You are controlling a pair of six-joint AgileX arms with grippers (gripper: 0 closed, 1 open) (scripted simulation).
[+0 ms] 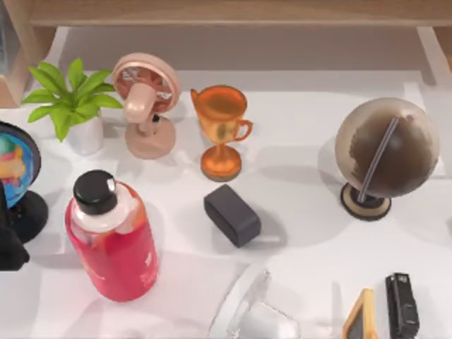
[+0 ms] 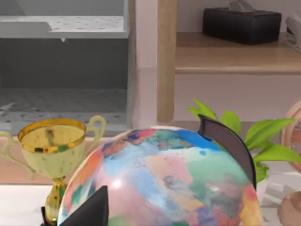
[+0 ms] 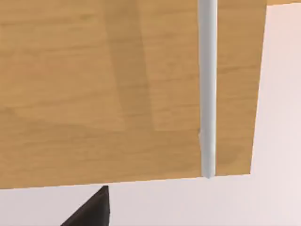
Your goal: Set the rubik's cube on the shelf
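From above, a white table holds a plant, pink fan, orange trophy, dark grey block, red bottle and brown globe. The wooden shelf runs along the far edge. The left arm sits at the left edge.

Left wrist view: a colourful globe, gold trophy, black box on the shelf. I cannot tell either gripper's state.

Right wrist view: a wooden panel with a grey rod. The cube's place I cannot tell.

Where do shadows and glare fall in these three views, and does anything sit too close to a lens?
Top view: soft shadows lie beside the grey block and brown globe on the white tabletop. Left wrist view: the colourful globe looms close, with a small glint. Right wrist view: flat, even light on a wooden board.
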